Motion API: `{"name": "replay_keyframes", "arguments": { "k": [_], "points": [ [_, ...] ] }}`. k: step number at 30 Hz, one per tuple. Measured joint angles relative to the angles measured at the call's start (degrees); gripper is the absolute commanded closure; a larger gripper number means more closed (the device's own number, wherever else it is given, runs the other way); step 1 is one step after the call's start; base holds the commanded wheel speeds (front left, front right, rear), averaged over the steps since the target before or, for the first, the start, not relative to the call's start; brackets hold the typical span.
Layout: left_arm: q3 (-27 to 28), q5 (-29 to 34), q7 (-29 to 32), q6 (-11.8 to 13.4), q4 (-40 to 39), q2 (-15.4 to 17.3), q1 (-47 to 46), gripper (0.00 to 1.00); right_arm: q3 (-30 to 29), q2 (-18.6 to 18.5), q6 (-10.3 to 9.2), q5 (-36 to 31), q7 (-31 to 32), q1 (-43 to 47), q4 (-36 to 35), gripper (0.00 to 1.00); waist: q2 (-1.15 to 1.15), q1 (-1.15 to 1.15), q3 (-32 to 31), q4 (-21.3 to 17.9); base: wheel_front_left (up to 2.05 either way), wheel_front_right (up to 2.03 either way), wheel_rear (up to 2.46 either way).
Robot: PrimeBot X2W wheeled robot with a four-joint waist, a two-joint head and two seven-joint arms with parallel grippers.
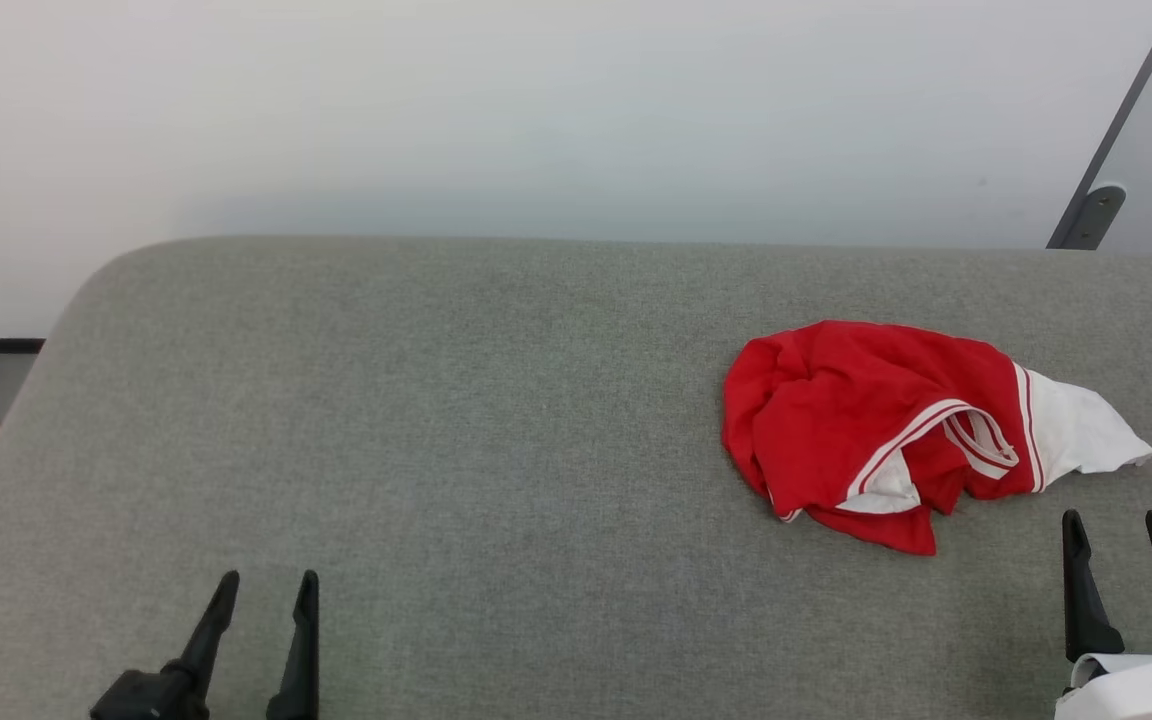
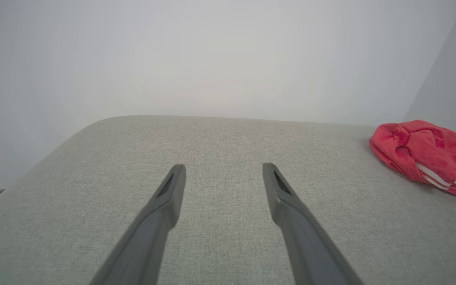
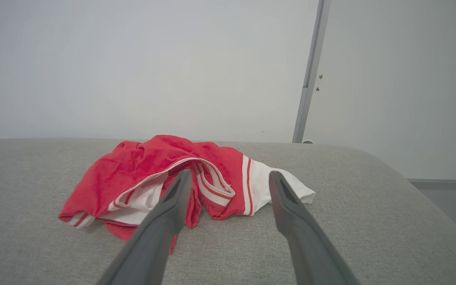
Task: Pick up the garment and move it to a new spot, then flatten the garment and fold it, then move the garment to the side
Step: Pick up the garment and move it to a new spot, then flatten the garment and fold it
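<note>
Both jaws spread wide, empty: left gripper [image 1: 270,580], right gripper [image 1: 1114,520]. One crumpled red T-shirt [image 1: 836,420] lies on the grey upholstered surface [image 1: 436,420], just beyond the right gripper.

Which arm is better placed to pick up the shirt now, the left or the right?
The right, probably. The shirt lies crumpled on the right part of the grey surface, just ahead of the open right claw. The left claw, also open, is far across from it.
</note>
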Motion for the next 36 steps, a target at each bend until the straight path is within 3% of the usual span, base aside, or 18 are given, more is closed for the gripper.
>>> {"name": "replay_keyframes", "arguments": {
  "k": [8, 15, 21, 29, 36],
  "points": [
    [0.2, 0.6, 0.0, -0.2, -0.9, -1.1, -0.2, 0.0, 2.0, -1.6, 0.0, -0.1, 0.0, -0.8, 0.9, 0.0, 0.0, 0.0, 1.1, -0.1, 0.0, 0.0, 0.0],
    [-0.8, 0.5, 0.0, -0.2, -0.9, -2.2, -0.9, 0.0, 9.8, -9.0, 0.0, -0.2, 3.0, -5.3, 4.4, 0.0, 0.0, 0.0, 3.1, 0.0, 0.0, 0.0, 0.0],
    [-2.4, 0.3, 0.0, -0.2, -0.7, -3.1, -3.4, 0.0, 23.5, -20.5, 0.0, 5.1, 12.9, -15.1, 3.6, 0.0, 0.0, 0.0, 6.2, -0.1, 0.0, 0.0, 0.0],
    [-5.9, 0.0, 0.0, -0.2, 0.7, -4.4, -8.3, 0.0, 49.1, -36.1, 0.01, 16.1, 24.8, -32.4, 1.0, 0.0, 0.0, 0.0, 11.4, 0.7, 0.0, 0.0, 0.0],
    [-7.5, -0.7, 0.0, -0.2, 2.0, -5.4, -10.5, 0.0, 63.8, -42.4, 0.0, 20.2, 26.1, -45.9, 3.0, 0.0, 0.0, 0.0, 15.3, 2.7, 0.0, 0.0, 0.0]
  ]
}}
